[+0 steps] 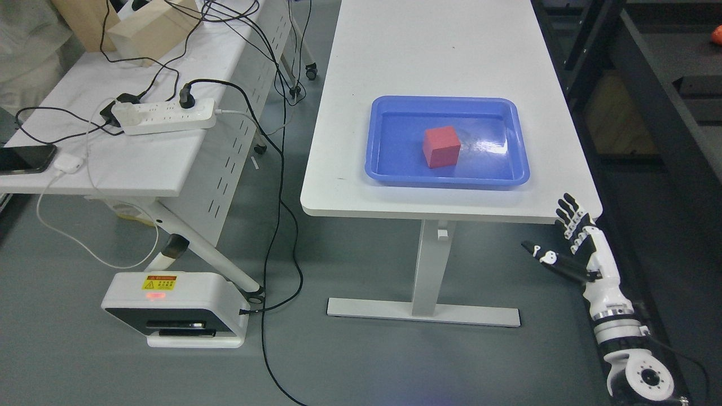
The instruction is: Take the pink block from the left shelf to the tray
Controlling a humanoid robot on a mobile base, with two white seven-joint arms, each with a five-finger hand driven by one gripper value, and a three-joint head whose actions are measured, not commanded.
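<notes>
A pink-red block [441, 146] lies inside the blue tray [383, 172], which rests on the white table [440, 51] near its front edge. My right hand [555, 234] hangs below the table's front right corner, well clear of the tray, with its fingers spread and its thumb out to the left, holding nothing. Its white and black forearm comes in from the lower right. My left arm does not show.
A second white table [141, 163] on the left carries a power strip [166, 115], tangled cables, a phone [25, 159] and wooden boxes [152, 28]. A white device [177, 309] sits on the grey floor. Dark shelving [665, 84] stands along the right.
</notes>
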